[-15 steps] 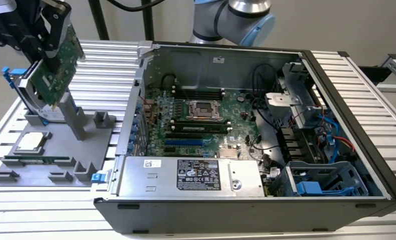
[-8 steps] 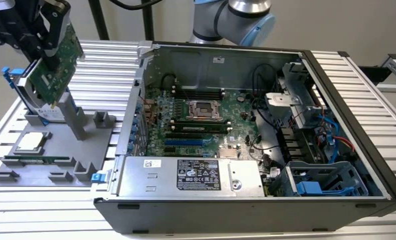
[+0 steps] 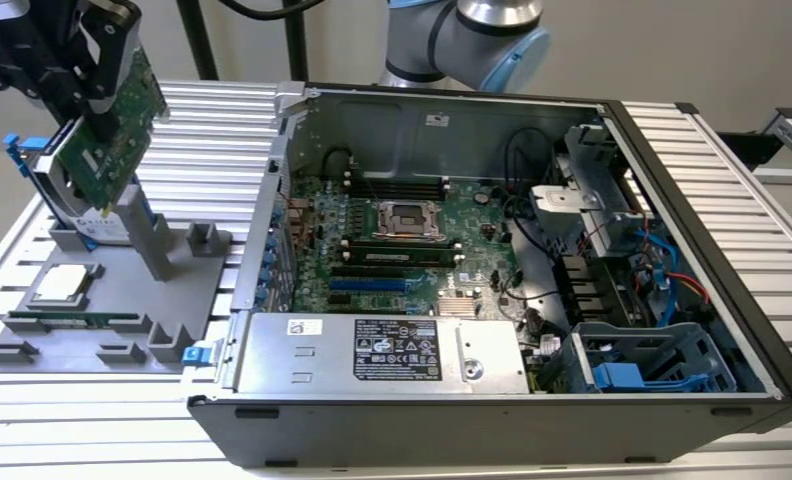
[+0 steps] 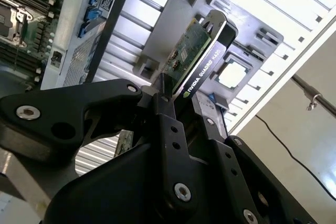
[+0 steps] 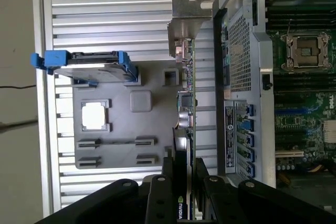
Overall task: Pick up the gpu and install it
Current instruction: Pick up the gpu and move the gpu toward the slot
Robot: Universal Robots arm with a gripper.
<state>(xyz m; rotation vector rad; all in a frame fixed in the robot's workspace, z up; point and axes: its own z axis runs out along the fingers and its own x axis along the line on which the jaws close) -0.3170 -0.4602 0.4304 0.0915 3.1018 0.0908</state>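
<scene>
Clamping the gpu (image 3: 119, 125) between closed fingers, the gripper (image 3: 92, 97) holds the card on edge above the grey holder tray (image 3: 116, 268) at the exterior view's left, seemingly clear of its slots. The card's long axis runs straight out from the fingers, with the silver bracket at the far end. The open computer case (image 3: 643, 120) and its motherboard (image 3: 396, 235) lie well apart, toward the exterior view's right.
</scene>
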